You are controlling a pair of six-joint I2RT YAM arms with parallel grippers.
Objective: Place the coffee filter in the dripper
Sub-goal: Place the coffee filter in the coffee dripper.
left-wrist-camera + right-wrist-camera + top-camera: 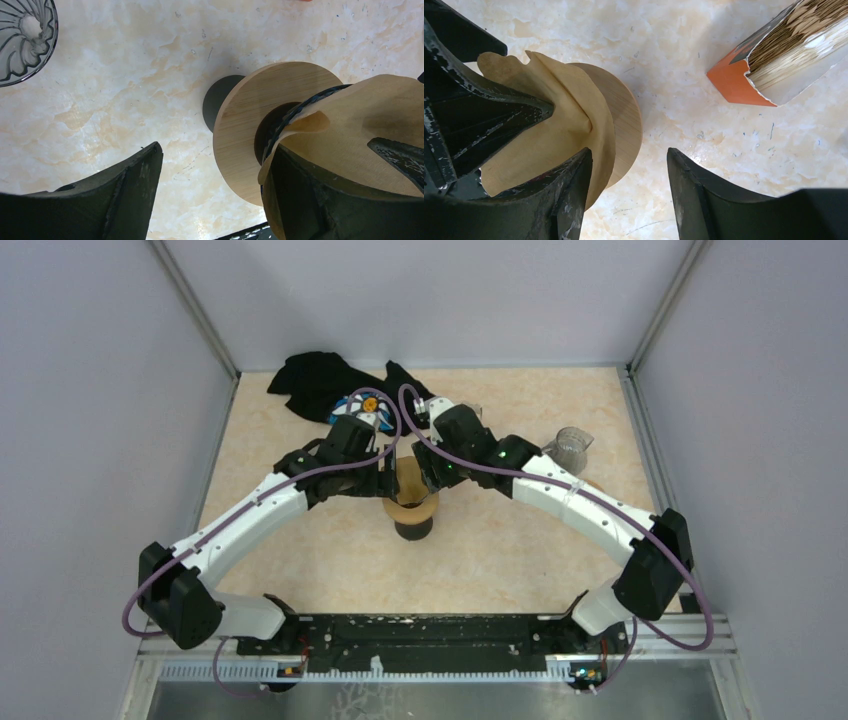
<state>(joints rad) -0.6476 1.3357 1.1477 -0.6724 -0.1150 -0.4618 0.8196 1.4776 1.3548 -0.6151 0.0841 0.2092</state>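
Sitting askew in the dripper [239,131], the coffee filter [370,125] is being crowded by the left gripper [215,150] and right gripper [629,152]. I am seeing both spread, one finger each against the paper (nothing pinched). An orange filter box [731,80], ribbed glass cone [22,40] and black cloth [320,380] are lying around on the marbled tabletop [500,560], grey walls [420,300] enclosing.

You have no readable text, label, brand or number in any view. The orange filter box [734,80], ahead and to the right of the right gripper [629,155], shows you only plain faces and stacked paper, no legible print.
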